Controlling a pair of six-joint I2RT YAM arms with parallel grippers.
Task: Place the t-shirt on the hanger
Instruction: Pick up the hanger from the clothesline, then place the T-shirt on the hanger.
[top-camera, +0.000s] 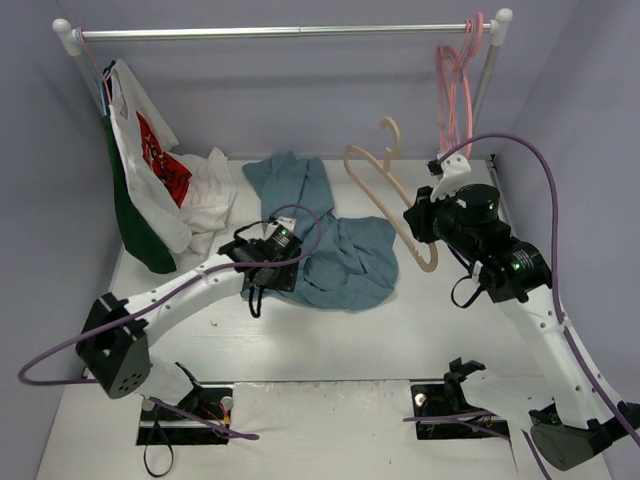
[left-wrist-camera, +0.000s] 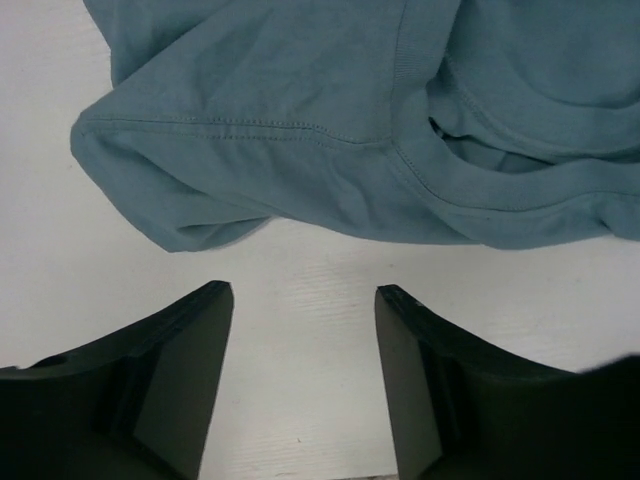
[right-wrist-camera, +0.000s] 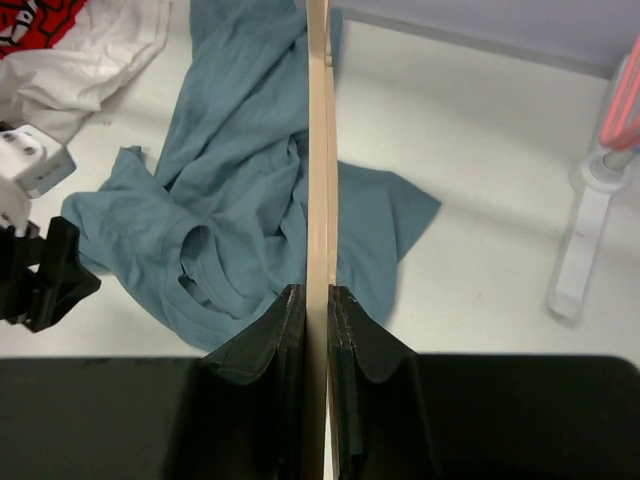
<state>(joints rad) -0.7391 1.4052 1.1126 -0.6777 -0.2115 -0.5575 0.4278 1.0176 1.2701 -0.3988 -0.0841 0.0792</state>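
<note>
The left arm reaches low and forward across the table (top-camera: 330, 340) to the near left edge of the t-shirt (top-camera: 340, 255). The left gripper (left-wrist-camera: 305, 295) points at the cloth with its jaws spread and nothing between them. Its dark fingers (left-wrist-camera: 180, 340) hover over bare table just short of the t-shirt's folded shoulder and ribbed collar, not touching either. The right arm rises on the right side of the t-shirt, bent at the elbow, and carries the right gripper (right-wrist-camera: 317, 292) above the cloth's right edge. Its jaws are pressed together on the thin tan hanger (right-wrist-camera: 317, 150), pinching the lower end of one sloped shoulder. The hanger is lifted clear of the table and tilted, its hook up and away beyond the t-shirt's far right corner. The t-shirt itself lies crumpled and flat on the table between the two grippers, collar toward the left one. Behind the t-shirt stands a rail (top-camera: 290, 32). Pink hangers (top-camera: 455, 90) hang on it far right of the t-shirt, and a white garment (top-camera: 150, 170) with red print and a dark green garment (top-camera: 130, 220) hang far left.
</note>
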